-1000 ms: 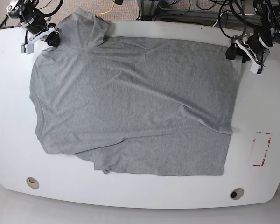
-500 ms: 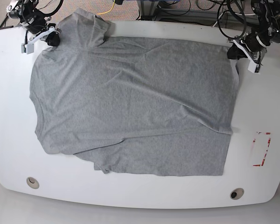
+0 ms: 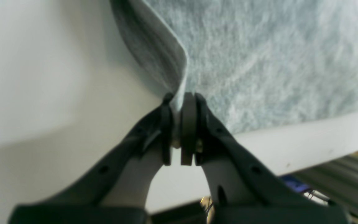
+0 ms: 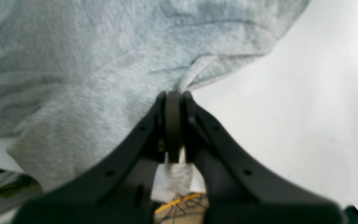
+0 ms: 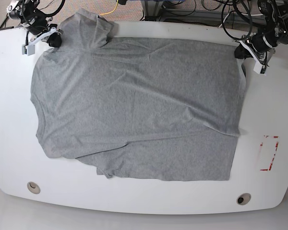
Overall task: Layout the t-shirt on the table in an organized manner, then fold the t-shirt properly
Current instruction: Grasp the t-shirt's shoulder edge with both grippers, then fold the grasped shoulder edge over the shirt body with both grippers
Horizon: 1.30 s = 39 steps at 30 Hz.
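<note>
The grey t-shirt (image 5: 134,105) lies spread across the white table (image 5: 273,100), mostly flat with a few creases. One sleeve (image 5: 89,26) is bunched at the far left edge. My left gripper (image 5: 241,51) is shut on the shirt's far right corner; in the left wrist view (image 3: 180,102) its jaws pinch a fold of grey fabric (image 3: 259,56). My right gripper (image 5: 54,40) is shut on the shirt's far left corner by the sleeve; in the right wrist view (image 4: 173,96) it pinches fabric (image 4: 73,77) near the table's edge.
A red tape rectangle (image 5: 269,153) marks the table at the right. Two metal grommets (image 5: 33,186) (image 5: 243,198) sit near the front edge. Cables and floor lie beyond the far edge (image 5: 182,9).
My left gripper has closed on the shirt's far right corner. The right gripper has stayed in place.
</note>
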Available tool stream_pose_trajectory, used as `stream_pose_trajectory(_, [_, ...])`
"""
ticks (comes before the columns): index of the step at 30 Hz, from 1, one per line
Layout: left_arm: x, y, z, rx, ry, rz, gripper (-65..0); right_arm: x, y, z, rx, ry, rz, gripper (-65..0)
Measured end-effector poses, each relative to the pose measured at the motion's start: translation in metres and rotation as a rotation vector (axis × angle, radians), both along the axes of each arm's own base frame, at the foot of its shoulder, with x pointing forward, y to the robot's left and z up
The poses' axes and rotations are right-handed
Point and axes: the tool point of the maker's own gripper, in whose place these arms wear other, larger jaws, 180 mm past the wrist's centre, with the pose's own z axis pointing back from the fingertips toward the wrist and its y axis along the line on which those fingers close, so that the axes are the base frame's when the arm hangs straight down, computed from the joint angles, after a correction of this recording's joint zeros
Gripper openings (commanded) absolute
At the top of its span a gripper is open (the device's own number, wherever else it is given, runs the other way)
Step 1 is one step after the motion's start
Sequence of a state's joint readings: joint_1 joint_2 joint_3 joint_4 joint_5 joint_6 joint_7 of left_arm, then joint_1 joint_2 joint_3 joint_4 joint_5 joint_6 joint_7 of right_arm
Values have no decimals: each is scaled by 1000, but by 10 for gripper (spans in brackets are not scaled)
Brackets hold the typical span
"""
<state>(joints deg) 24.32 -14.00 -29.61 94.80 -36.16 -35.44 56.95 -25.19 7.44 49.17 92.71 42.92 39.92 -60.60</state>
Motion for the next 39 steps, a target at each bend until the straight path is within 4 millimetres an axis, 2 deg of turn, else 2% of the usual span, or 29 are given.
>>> stream_pose_trajectory(8, [-17, -8, 19, 68, -9, -75, -635, -20, 5, 3, -31, 68, 36, -650])
stream_pose_trajectory(12, [-22, -13, 27, 73, -24, -96, -635, -27, 6, 13, -58, 64, 38, -650])
stream_pose_trajectory(17, [-39, -12, 22, 80, 21, -100, -635, -37, 7, 20, -87, 73, 44, -650])
stream_pose_trajectory(22, [-45, -7, 24, 92, 18, -128, -635, -39, 10, 27, -107, 66, 60, -650])
stream_pose_trajectory(29, [-35, 7, 36, 149, -1, -134, -635, -35, 10, 33, -121, 50, 69, -650])
stream_pose_trajectory(33, [-10, 5, 46, 147, -71, -129, -635, -29, 10, 34, -124, 36, 69, -650])
stream_pose_trajectory(39, [19, 5, 59, 154, -150, -125, -633, -8, 9, 37, -118, -15, 62, -650])
